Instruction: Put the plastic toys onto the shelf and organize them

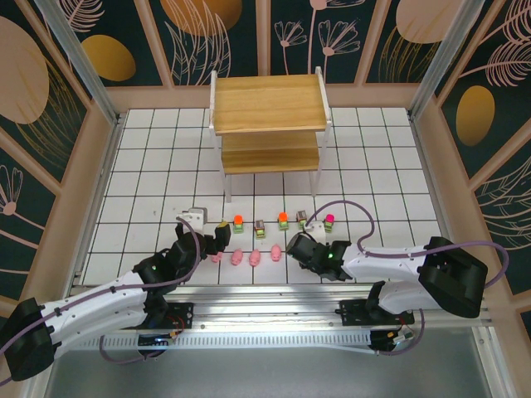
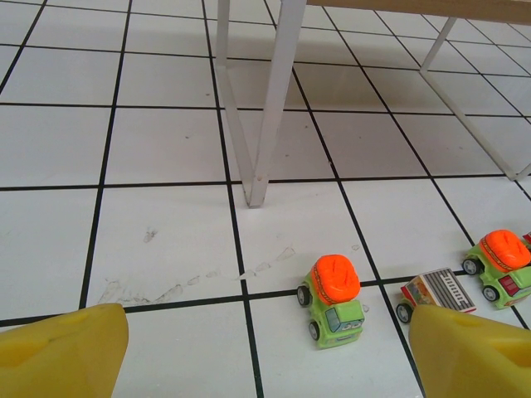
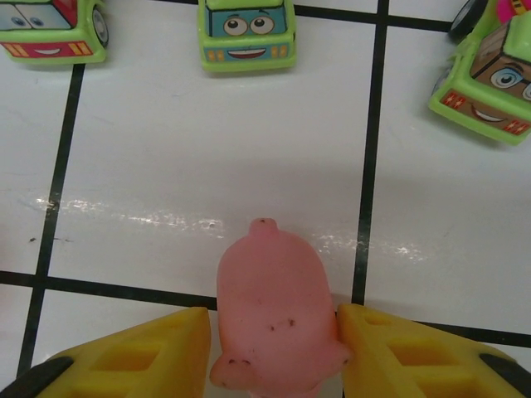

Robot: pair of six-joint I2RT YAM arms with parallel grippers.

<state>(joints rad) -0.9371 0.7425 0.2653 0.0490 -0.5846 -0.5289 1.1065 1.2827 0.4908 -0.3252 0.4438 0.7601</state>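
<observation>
Wide-open tile [image 1: 149, 166] between car [image 1: 283, 220] row and shelf [image 1: 267, 104]. Barred at the shelf front by thin white legs [image 2: 265, 124]. Tight beside each pig [image 3: 274, 307].

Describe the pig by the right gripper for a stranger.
In front of the wooden shelf lie two toy rows. The pink pig ends the nearer row, rightmost. Unlike the other pigs, it sits between the right gripper's yellow fingers.

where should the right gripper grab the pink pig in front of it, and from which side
Take the pink pig across its wide rounded sides, coming from its broad near end. The far end tapers, so fingers there would likely slide off. The right gripper's fingers sit one on each flank, which looks like the right line.
</observation>
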